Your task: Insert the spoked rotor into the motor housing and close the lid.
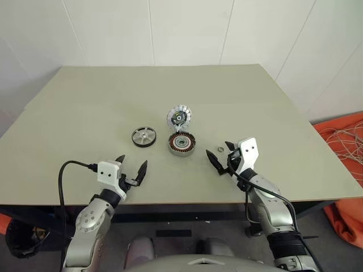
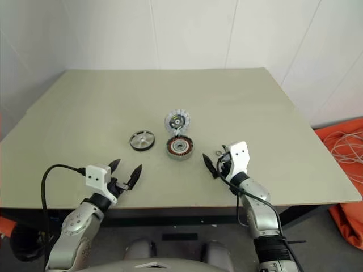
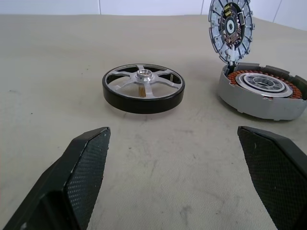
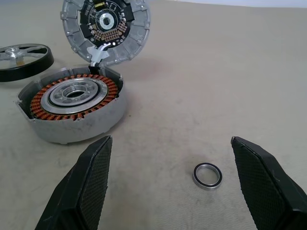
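The spoked rotor (image 1: 143, 136), black-rimmed with a silver spoked centre, lies flat on the table left of the motor housing (image 1: 182, 144). The housing shows copper windings around a silver bearing (image 4: 72, 94). Its lid (image 1: 179, 118) stands upright on the housing's far edge, white-segmented inner face toward me. My left gripper (image 1: 131, 168) hovers open near the front edge, short of the rotor (image 3: 143, 88). My right gripper (image 1: 222, 155) stands open to the right of the housing, with nothing between its fingers.
A small metal ring (image 4: 207, 175) lies on the table (image 1: 85, 102) right of the housing, just ahead of my right gripper. An orange cloth with white cables (image 1: 343, 141) lies on the floor off the table's right side.
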`<state>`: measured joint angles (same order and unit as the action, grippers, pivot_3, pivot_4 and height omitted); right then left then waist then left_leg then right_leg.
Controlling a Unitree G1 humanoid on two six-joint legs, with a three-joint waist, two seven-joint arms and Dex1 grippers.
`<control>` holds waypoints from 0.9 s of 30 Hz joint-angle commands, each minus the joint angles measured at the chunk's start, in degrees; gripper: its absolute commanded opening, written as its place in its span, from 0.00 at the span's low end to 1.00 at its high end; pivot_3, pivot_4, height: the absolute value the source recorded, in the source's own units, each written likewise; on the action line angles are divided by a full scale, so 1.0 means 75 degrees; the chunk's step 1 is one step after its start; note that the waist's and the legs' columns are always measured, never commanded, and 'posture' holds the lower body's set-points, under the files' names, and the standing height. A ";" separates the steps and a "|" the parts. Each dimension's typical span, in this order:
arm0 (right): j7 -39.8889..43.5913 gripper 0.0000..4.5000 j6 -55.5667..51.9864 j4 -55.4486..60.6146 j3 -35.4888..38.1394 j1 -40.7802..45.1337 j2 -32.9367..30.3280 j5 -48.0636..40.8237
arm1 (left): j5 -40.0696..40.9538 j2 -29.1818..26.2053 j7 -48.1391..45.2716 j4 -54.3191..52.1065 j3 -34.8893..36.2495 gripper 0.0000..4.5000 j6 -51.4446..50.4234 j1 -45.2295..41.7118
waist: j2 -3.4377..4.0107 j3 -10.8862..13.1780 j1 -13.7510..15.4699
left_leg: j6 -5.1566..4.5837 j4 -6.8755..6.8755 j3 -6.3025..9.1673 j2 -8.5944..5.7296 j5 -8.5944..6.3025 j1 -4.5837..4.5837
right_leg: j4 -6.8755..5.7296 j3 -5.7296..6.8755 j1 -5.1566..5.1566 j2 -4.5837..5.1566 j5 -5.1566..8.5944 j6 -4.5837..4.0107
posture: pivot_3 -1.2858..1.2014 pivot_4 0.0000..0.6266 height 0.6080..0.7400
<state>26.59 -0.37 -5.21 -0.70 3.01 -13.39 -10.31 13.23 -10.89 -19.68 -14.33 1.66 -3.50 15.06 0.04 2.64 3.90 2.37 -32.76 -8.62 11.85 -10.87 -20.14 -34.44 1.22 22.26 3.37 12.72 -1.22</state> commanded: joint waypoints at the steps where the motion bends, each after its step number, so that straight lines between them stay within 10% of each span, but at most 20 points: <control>1: -0.0071 0.99 0.0029 0.0443 0.0086 0.0139 -0.0004 -0.0036 | 0.0005 -0.0020 -0.0026 -0.0233 -0.0011 1.00 0.0084 -0.0111 | 0.0000 0.0000 0.0000 | 0.0000 0.0000 0.0000 0.0000 0.0000 0.0000 | 0.0000 0.0000 0.0000 0.0000 0.0000 0.0000 | 0.52 0.00 1.00; 27: -0.0699 0.99 -0.1186 0.0293 0.0117 0.0799 -0.0144 0.0279 | 0.0006 -0.0018 -0.0144 -0.0023 -0.0013 1.00 0.0200 -0.0145 | 0.0001 0.0000 -0.0002 | 0.0000 0.0000 -0.0001 0.0000 0.0000 -0.0001 | -0.0003 0.0000 0.0003 -0.0001 0.0000 0.0000 | 0.52 0.00 1.00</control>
<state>21.89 -7.28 -6.08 -0.63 7.42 -14.08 -7.88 13.20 -10.95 -20.67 -13.77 1.19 -3.44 14.31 0.04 2.64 3.88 2.37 -32.76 -8.63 11.85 -10.87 -20.15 -34.47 1.21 22.28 3.36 12.71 -1.23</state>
